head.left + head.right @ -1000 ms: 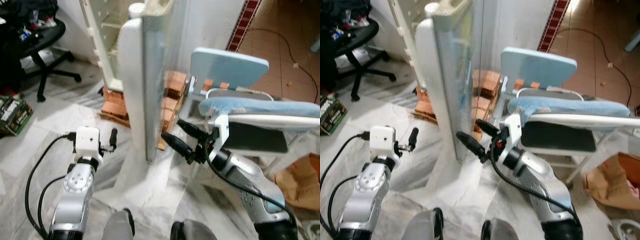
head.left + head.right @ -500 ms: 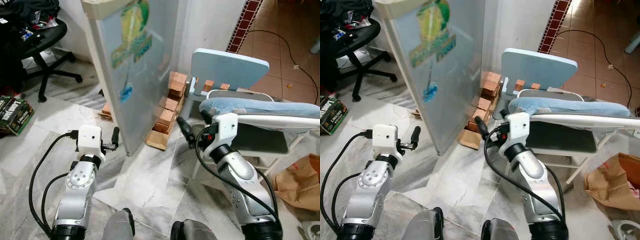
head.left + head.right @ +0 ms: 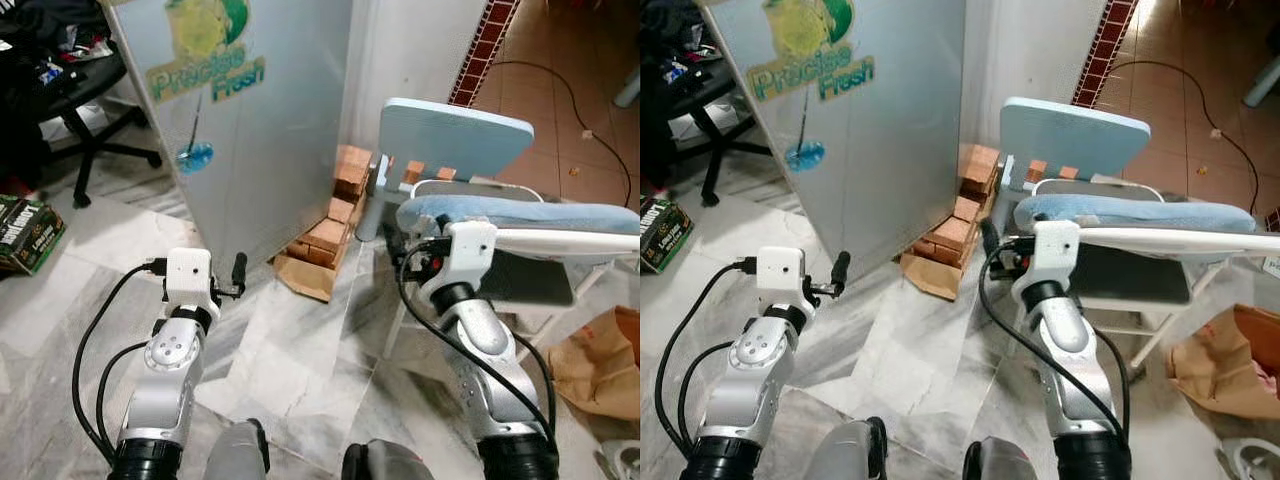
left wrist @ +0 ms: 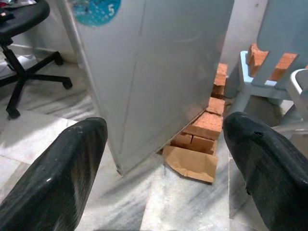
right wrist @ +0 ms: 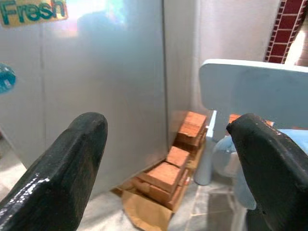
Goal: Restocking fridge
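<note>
At 11 o'clock stood the fridge (image 3: 255,130), its door partly open. Both the left pincer (image 4: 163,168) and right pincer (image 5: 166,163) were spread and empty. Backing off squarely would avoid the bricks (image 3: 325,235).

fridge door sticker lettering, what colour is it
Green, with orange-yellow shadowing, on the silver fridge door; the lettering shows best in the right eye view.
</note>
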Tool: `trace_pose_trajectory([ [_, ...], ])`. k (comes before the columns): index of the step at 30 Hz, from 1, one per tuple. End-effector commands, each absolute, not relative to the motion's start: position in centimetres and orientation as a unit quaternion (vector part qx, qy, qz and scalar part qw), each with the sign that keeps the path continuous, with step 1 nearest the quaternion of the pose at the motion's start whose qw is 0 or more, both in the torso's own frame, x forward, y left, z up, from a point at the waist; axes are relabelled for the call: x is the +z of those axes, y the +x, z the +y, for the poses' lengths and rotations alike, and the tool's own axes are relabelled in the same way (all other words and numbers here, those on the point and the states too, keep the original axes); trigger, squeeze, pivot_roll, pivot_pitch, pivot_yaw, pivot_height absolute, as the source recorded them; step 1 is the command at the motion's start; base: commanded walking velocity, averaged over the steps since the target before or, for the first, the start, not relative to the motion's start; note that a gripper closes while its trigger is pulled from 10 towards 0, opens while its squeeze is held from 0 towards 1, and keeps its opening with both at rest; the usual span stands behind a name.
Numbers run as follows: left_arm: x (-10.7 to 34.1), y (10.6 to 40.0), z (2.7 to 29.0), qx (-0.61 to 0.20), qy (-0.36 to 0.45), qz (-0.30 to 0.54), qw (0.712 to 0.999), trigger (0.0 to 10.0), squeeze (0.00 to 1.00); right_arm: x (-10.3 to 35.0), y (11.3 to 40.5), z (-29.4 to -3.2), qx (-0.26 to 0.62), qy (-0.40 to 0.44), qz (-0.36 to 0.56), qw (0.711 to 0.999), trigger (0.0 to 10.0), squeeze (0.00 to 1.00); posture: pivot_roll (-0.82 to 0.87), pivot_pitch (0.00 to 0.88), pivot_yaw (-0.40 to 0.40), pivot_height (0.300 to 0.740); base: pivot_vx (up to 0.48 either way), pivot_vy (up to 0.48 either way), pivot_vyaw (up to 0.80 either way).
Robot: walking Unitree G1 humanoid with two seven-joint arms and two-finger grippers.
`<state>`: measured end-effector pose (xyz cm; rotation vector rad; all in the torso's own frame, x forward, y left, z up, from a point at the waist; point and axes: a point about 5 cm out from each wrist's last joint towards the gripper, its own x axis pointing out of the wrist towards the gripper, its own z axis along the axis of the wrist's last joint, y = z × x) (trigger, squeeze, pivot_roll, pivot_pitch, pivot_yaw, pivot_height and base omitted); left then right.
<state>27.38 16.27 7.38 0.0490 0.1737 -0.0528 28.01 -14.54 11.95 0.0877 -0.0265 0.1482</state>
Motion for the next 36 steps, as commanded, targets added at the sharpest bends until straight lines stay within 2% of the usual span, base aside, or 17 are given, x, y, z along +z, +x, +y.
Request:
trace_pose_trajectory([
  [1,7.13,27.36,16.68,-0.017,0.022,0.091,0.995,10.0,0.0,11.9,28.19,-14.35,0.07,0.046,-0.015,0.996,10.0,0.0,0.0,0.092,-0.022,0.74,0.0,0.48,-0.42],
  [17,7.08,27.34,16.51,-0.034,0.009,0.093,0.995,10.0,0.0,11.58,28.33,-14.35,0.059,0.049,-0.015,0.997,10.0,0.0,0.0,0.09,-0.021,0.74,0.0,0.48,-0.05],
  [28,7.23,27.41,16.64,-0.042,0.007,0.086,0.995,10.0,0.0,11.43,28.32,-14.4,0.047,0.049,-0.021,0.997,10.0,0.0,0.0,0.088,-0.011,0.74,0.0,0.48,-0.77],
  [36,7.41,27.48,16.47,-0.05,0.001,0.081,0.995,10.0,0.0,11.34,28.41,-14.24,0.049,0.05,-0.022,0.997,10.0,0.0,0.0,0.085,-0.011,0.74,0.0,0.48,-0.12],
])
